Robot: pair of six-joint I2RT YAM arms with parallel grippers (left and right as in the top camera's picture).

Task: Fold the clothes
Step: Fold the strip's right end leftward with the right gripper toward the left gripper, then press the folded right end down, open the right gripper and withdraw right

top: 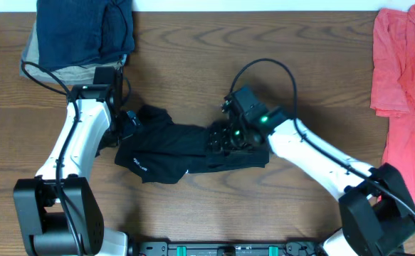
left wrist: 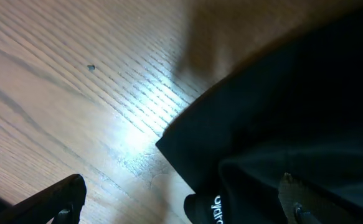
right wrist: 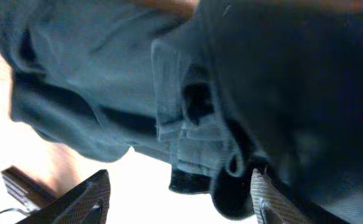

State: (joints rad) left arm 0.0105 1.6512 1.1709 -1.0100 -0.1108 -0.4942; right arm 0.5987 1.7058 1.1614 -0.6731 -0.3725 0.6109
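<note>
The black T-shirt (top: 171, 146) lies folded into a long strip mid-table (top: 193, 64) with its right end turned back over, so its folding looks partly done. A blue and beige stack (top: 86, 35) at the far left corner seems done, and a red garment (top: 403, 78) waits at the right edge. The left gripper (top: 127, 124) hangs low at the shirt's left end, fingers spread wide. The right gripper (top: 225, 136) sits low over its right part, fingers (right wrist: 88, 193) apart, pinching nothing.
</note>
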